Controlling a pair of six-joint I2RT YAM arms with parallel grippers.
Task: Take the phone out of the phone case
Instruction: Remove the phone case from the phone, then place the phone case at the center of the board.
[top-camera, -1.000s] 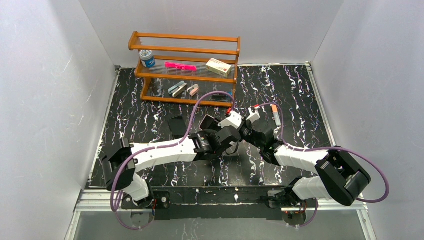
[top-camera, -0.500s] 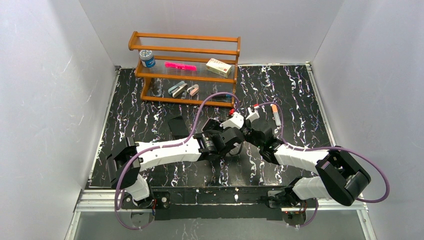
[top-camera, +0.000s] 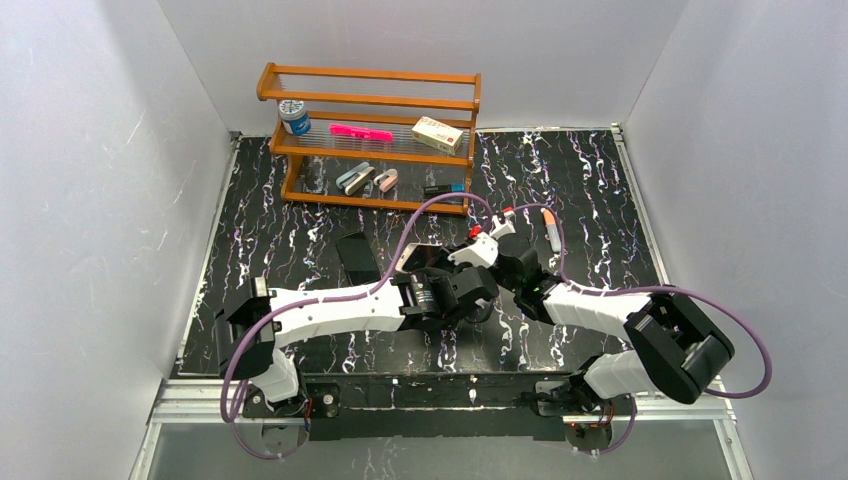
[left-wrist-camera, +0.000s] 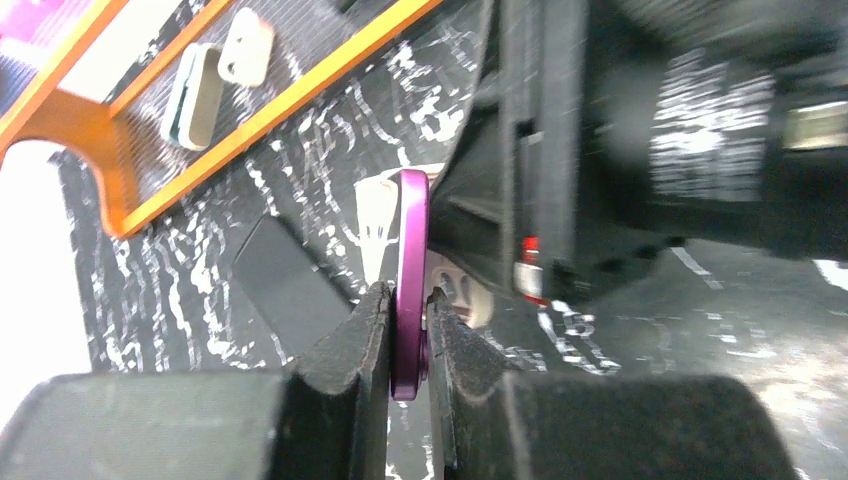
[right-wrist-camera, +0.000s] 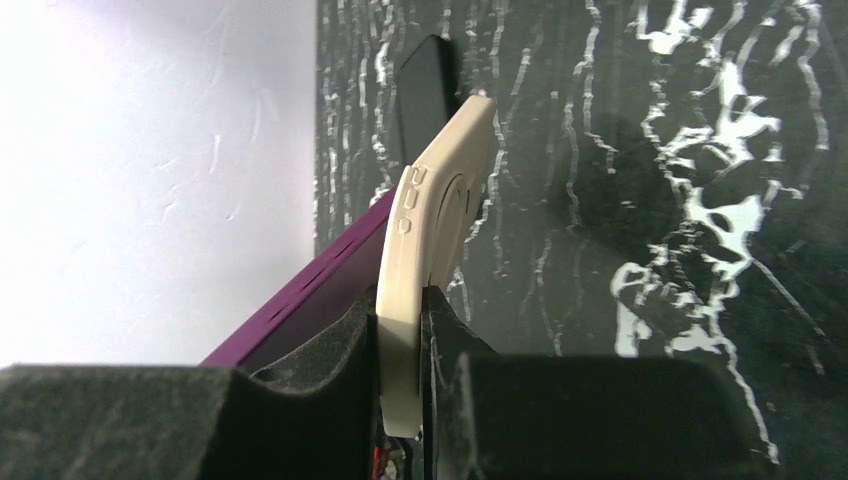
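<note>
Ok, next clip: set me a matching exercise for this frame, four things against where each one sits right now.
Things:
1. purple phone
2. cream case
3. orange-capped pen
4. small box

Places:
A. on the wooden rack
B. pinched in the right gripper
C. lying on the table
D. pinched in the left gripper

Pairs: 1-D, 2-B, 3-C, 4-A.

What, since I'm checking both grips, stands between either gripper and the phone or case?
Nothing visible does. The left gripper is shut directly on the phone at its edge, and the right gripper directly on the case.
</note>
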